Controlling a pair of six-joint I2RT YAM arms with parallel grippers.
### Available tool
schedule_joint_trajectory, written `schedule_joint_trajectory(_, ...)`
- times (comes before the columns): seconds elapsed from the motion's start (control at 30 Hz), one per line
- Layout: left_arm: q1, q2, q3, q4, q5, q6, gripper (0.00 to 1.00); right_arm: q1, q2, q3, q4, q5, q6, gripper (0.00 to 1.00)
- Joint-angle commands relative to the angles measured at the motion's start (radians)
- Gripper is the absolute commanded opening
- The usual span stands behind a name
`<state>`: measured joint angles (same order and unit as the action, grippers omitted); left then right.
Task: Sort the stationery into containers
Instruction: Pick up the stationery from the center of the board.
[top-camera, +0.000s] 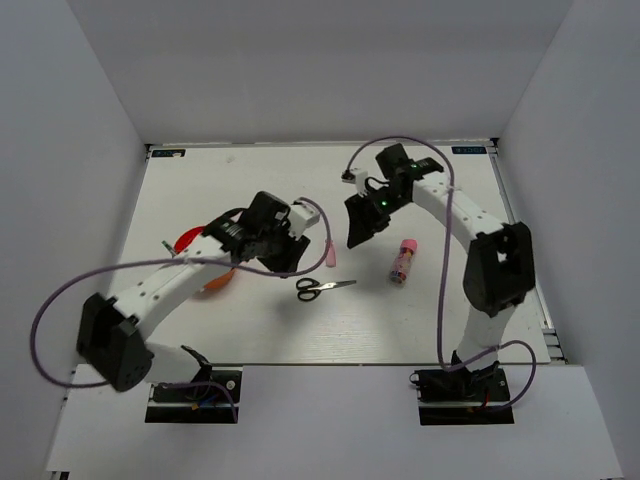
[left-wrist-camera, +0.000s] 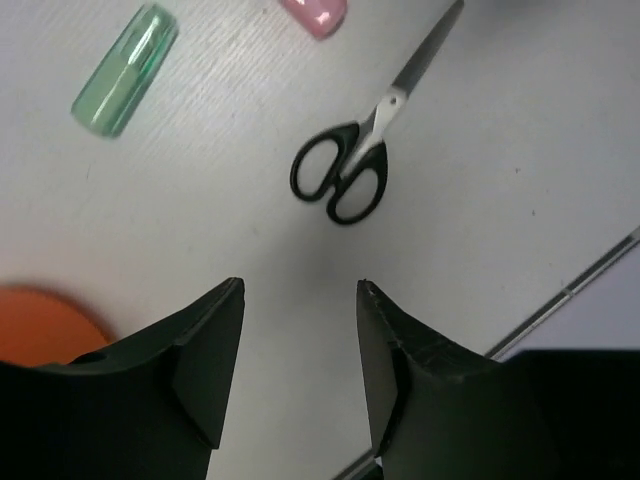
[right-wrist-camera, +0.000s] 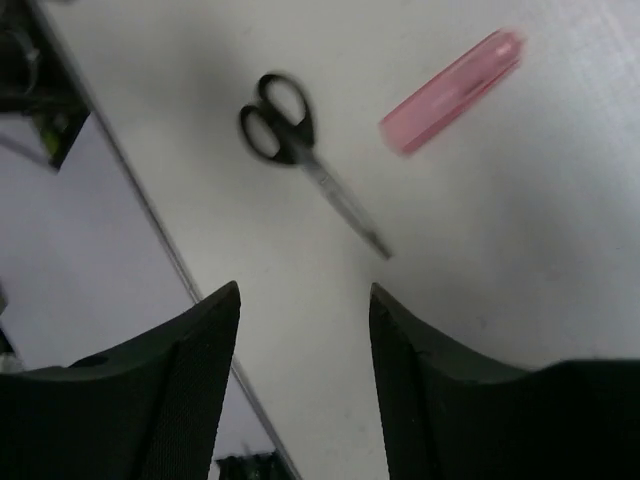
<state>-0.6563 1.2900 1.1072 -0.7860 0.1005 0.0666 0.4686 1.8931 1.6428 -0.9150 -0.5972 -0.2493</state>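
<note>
Black-handled scissors lie flat mid-table, between the two grippers; they also show in the left wrist view and the right wrist view. My left gripper is open and empty, hovering left of and behind the scissors. A mint stick and a pink stick lie ahead of it. The orange-red container is at its left, mostly hidden under the left arm in the top view. My right gripper is open and empty above the table, with the pink stick beyond it.
A pink-capped clear tube lies right of the scissors. A red rim with something green beside it shows behind the left forearm. The table's front edge runs well in front of the scissors. White walls enclose the table.
</note>
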Motion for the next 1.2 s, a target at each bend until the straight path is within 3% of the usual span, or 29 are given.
schedule_joint_trajectory(0.0, 0.029, 0.172, 0.118, 0.071, 0.085, 0.154, 0.59, -0.016, -0.166, -0.153, -0.027, -0.306, -0.111, 0.58)
schedule_joint_trajectory(0.07, 0.053, 0.276, 0.207, 0.067, 0.109, 0.18, 0.58, -0.041, -0.258, -0.262, 0.074, -0.299, -0.108, 0.39)
schedule_joint_trajectory(0.1, 0.078, 0.342, 0.229, 0.064, 0.126, 0.186, 0.56, -0.048, -0.279, -0.318, 0.109, -0.282, -0.107, 0.21)
schedule_joint_trajectory(0.2, 0.118, 0.468, 0.316, 0.053, 0.123, 0.22, 0.56, -0.09, -0.374, -0.426, 0.177, -0.268, -0.136, 0.0)
schedule_joint_trajectory(0.4, 0.142, 0.73, 0.535, 0.008, 0.07, 0.272, 0.56, -0.152, -0.48, -0.466, 0.16, -0.256, -0.182, 0.0)
schedule_joint_trajectory(0.6, 0.155, 0.862, 0.674, -0.035, 0.048, 0.306, 0.59, -0.206, -0.519, -0.468, 0.159, -0.321, -0.182, 0.0)
schedule_joint_trajectory(0.93, 0.161, 0.79, 0.49, 0.008, 0.042, 0.364, 0.63, -0.243, -0.49, -0.451, 0.122, -0.397, -0.194, 0.0)
schedule_joint_trajectory(1.17, 0.182, 0.795, 0.485, -0.028, 0.088, 0.372, 0.68, -0.26, -0.483, -0.454, 0.117, -0.423, -0.185, 0.0)
